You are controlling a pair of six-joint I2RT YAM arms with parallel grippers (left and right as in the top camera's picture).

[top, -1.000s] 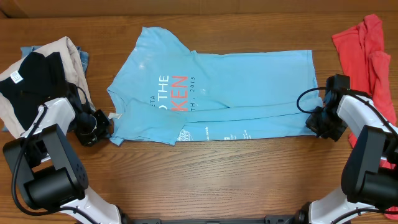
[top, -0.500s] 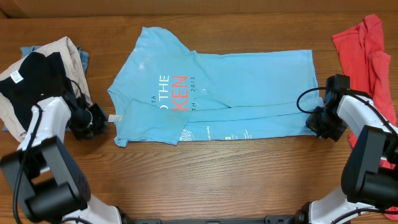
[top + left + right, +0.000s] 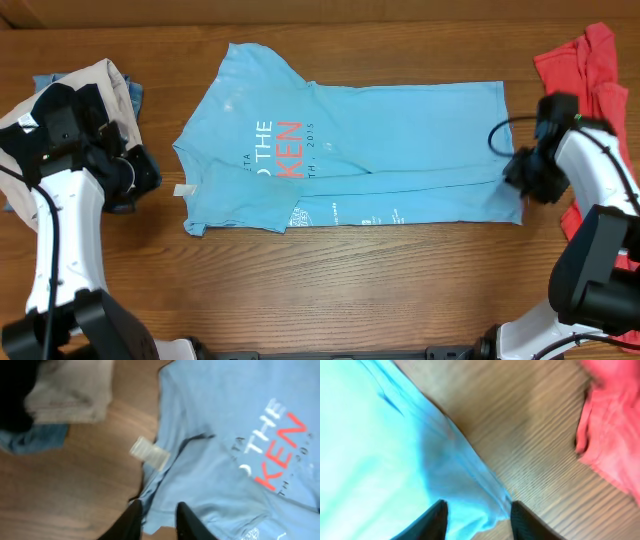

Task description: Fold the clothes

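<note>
Under my right end effector (image 3: 477, 520), spread wide and pinching nothing, lies a hem corner of the light blue T-shirt (image 3: 340, 150), flat on the bench (image 3: 350, 290). My left end effector (image 3: 159, 522) is parted too and empty, near the shirt's tagged edge. Folded garments (image 3: 60, 110) sit beside it, and a red garment (image 3: 585, 70) lies beyond the right one.

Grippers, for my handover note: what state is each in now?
Left gripper: open, holding nothing.
Right gripper: open over the T-shirt corner, not gripping it.
</note>
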